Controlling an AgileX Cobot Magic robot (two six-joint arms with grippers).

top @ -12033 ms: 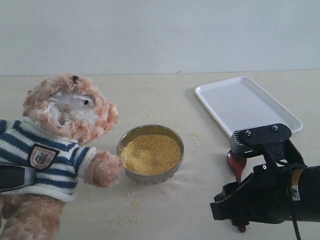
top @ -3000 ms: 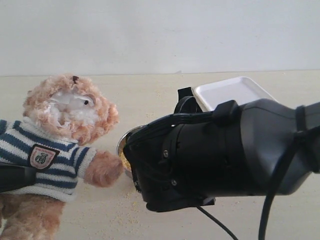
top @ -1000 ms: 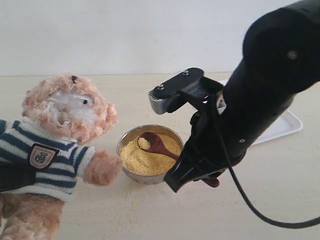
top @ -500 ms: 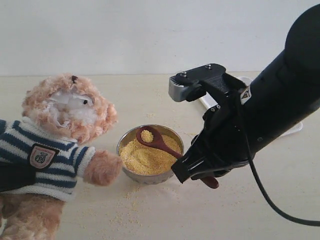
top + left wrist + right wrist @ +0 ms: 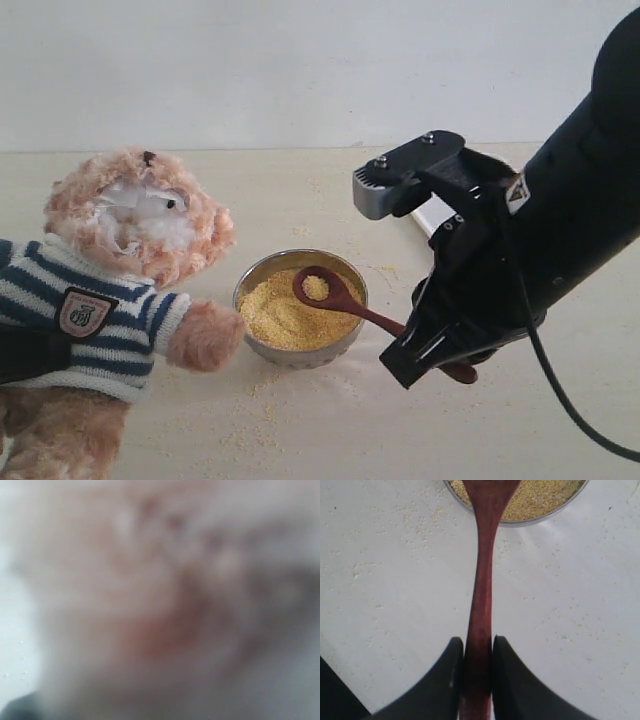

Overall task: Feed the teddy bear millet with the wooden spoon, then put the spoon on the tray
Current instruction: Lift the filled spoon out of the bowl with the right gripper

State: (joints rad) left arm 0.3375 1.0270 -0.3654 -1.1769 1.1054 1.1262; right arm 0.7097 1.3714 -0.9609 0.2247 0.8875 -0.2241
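Right wrist view: right gripper (image 5: 477, 642) clamped on the wooden spoon (image 5: 482, 580) handle, the millet (image 5: 540, 500) bowl (image 5: 530, 522) ahead.

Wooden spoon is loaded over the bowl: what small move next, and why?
Probably carry the wooden spoon level, up and leftward in the exterior view, toward the muzzle of the teddy bear. The right gripper is shut on its handle, and a little heap of millet sits in it above the metal bowl.
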